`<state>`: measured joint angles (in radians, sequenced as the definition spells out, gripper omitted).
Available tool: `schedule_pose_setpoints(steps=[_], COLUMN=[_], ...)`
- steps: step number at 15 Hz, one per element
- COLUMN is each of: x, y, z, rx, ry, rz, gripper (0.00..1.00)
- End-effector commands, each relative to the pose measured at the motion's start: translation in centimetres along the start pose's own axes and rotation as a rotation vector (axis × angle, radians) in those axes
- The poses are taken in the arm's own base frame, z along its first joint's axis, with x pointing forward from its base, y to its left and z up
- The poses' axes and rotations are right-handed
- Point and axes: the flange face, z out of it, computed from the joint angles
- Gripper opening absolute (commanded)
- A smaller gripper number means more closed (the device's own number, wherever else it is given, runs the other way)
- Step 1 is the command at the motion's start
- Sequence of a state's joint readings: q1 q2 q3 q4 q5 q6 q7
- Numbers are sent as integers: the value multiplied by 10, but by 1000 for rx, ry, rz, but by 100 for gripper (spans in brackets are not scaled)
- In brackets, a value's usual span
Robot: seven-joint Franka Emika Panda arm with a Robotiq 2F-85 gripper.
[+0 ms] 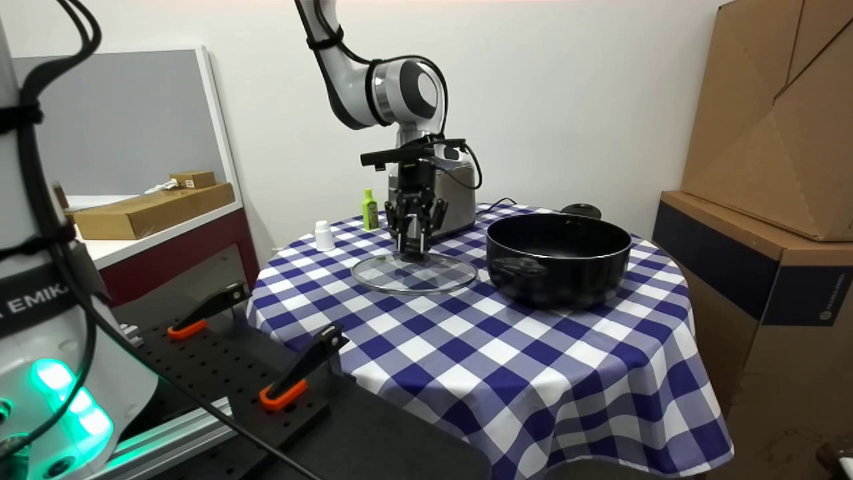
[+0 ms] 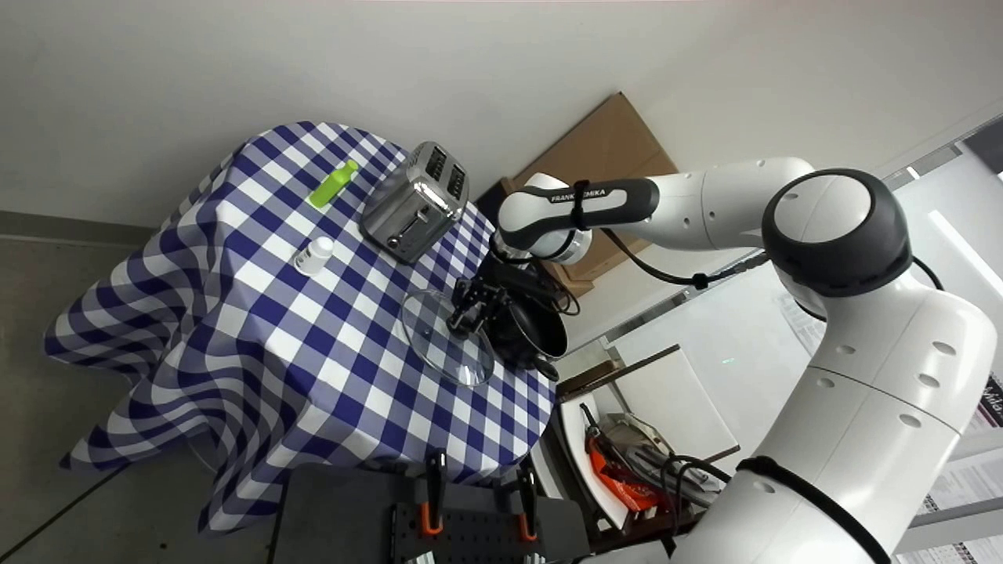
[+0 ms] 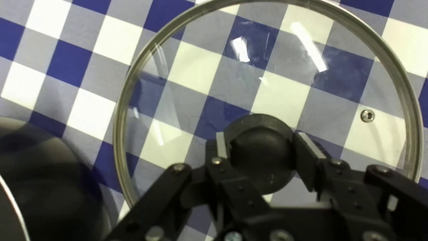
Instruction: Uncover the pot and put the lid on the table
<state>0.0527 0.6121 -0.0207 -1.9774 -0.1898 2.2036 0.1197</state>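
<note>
The black pot (image 1: 560,280) stands uncovered on the checked table (image 1: 493,353); it also shows in an exterior view (image 2: 526,325), partly behind the arm, and at the left of the wrist view (image 3: 43,190). The round glass lid (image 1: 376,275) with a metal rim is held slightly tilted beside the pot, at or just above the cloth; I cannot tell if it touches. It also shows in an exterior view (image 2: 439,341) and the wrist view (image 3: 267,67). My gripper (image 3: 262,145) points down over the lid, its fingers shut on both sides of the black knob (image 3: 262,157).
A steel toaster (image 1: 456,200) stands behind the gripper. A green bottle (image 1: 370,210) and a small white bottle (image 1: 324,237) stand at the back of the table. Large cardboard boxes (image 1: 766,133) stand beyond the pot. Orange-tipped clamps (image 1: 303,367) hold the robot's mount by the table edge.
</note>
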Motion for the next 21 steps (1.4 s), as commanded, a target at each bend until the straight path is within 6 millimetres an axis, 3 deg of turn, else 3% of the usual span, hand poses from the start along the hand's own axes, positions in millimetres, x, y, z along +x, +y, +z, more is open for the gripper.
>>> schedule_pose_setpoints(steps=[1,2,6,9,11,17,21], x=[-1,-2,-5,-11,-22,-69,-112], y=[-3,-2,2,11,21,56,60], z=[-5,-5,-7,-21,-40,-128,-179], rx=[7,5,3,18,54,165,132], ry=[26,21,12,-24,-36,74,158], rz=[-27,-34,-46,-19,35,159,108], gripper=[25,69,97,100,100,100,100])
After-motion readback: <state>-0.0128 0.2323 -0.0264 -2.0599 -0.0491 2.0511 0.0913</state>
